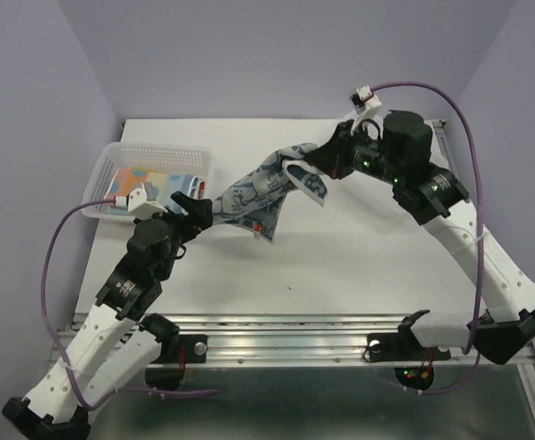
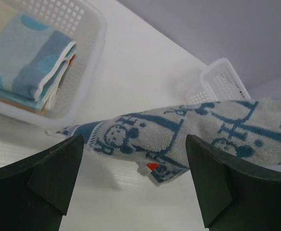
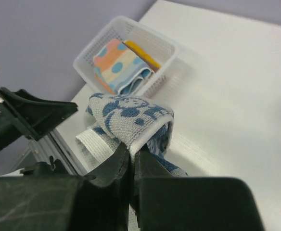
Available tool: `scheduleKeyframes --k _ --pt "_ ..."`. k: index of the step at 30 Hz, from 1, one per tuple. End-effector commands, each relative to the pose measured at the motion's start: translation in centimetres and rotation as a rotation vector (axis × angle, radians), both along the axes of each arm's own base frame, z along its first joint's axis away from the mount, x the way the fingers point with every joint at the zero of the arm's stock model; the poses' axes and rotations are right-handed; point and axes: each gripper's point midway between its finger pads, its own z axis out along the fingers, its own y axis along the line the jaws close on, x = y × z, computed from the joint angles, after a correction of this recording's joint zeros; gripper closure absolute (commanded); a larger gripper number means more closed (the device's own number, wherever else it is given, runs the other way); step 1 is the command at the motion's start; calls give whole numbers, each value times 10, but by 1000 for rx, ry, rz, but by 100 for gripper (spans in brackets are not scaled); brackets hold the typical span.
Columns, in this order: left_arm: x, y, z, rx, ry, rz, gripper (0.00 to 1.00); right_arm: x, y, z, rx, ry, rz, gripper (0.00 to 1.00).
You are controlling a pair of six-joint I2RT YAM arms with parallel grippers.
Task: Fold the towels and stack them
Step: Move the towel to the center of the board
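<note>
The left pincer (image 1: 197, 203) gapes wide and empty, with the blue-white towel (image 1: 254, 188) sagging just ahead of its fingers; closing here could catch only a bunched fold. Further right, the right pincer (image 1: 327, 160) is clamped on the towel's hem above the tabletop (image 1: 359, 257), where a tug might slip it free. Left of the left pincer, the basket (image 1: 162, 153) holds folded towels (image 1: 153, 179), a pastel-dotted one on top.

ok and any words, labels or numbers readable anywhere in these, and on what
Nothing here can be read outright.
On the towel: letter-like blue shapes in the print, too broken up to read as words.
On the red tag at its edge: too small to read.
</note>
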Motion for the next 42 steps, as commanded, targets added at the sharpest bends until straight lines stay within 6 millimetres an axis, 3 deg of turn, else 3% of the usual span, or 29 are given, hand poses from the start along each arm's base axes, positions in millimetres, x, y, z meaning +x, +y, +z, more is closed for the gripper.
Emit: scheduleKeyframes --k 1,2,4,5,7,8,12,14,17,21,23,25,27,29,32,33,34,38,39,40,41,42 --pt "-6 27 -13 -56 57 164 1 6 -27 -40 -9 48 -173 99" --pt "-7 31 -15 -64 61 187 1 9 -34 -78 -49 111 -223 99" --pt "-5 32 -18 -59 69 201 1 8 -40 -112 -94 154 -242 95" --pt "-4 32 -18 -55 69 203 1 6 -46 -146 -144 225 -272 91" --pt "-2 30 -19 -43 72 196 1 13 -69 -184 -227 293 -406 91" --pt "1 28 -23 -31 85 192 1 6 -82 -218 -292 385 -466 89" --pt "9 21 -33 4 120 176 1 -4 -142 -260 -421 454 -764 85" --pt "15 13 -42 18 142 151 1 -15 -159 -267 -443 475 -838 89" --pt "22 -6 -50 27 159 71 1 -23 -163 -270 -434 482 -841 93" --pt "29 -29 -66 40 198 -26 1 -15 -138 -249 -328 432 -733 94" --pt "31 -32 -75 58 225 -35 1 1 -121 -225 -266 368 -676 96" --pt "32 -31 -80 67 239 -25 1 13 -101 -218 -250 360 -606 97" --pt "32 -31 -82 65 240 -19 1 36 -83 -187 -188 305 -583 98" --pt "33 -30 -81 65 230 -18 1 56 -69 -178 -153 286 -579 98" --pt "31 -29 -83 82 231 -23 1 112 -35 -152 -98 232 -573 98" --pt "31 -28 -83 84 230 -20 1 120 -32 -177 -140 266 -580 97" --pt "30 -26 -84 91 231 -16 1 139 -25 -149 -102 223 -602 96" --pt "27 -23 -85 97 227 -10 1 189 -1 -161 -141 236 -633 74" --pt "28 -22 -84 98 225 -7 1 194 -4 -168 -180 259 -658 60" --pt "27 -23 -84 100 225 -11 1 200 1 -189 -225 295 -648 49" --pt "27 -23 -83 103 222 -14 1 199 4 -183 -239 296 -625 30" --pt "26 -22 -84 104 225 -12 1 196 9 -187 -248 298 -597 25"
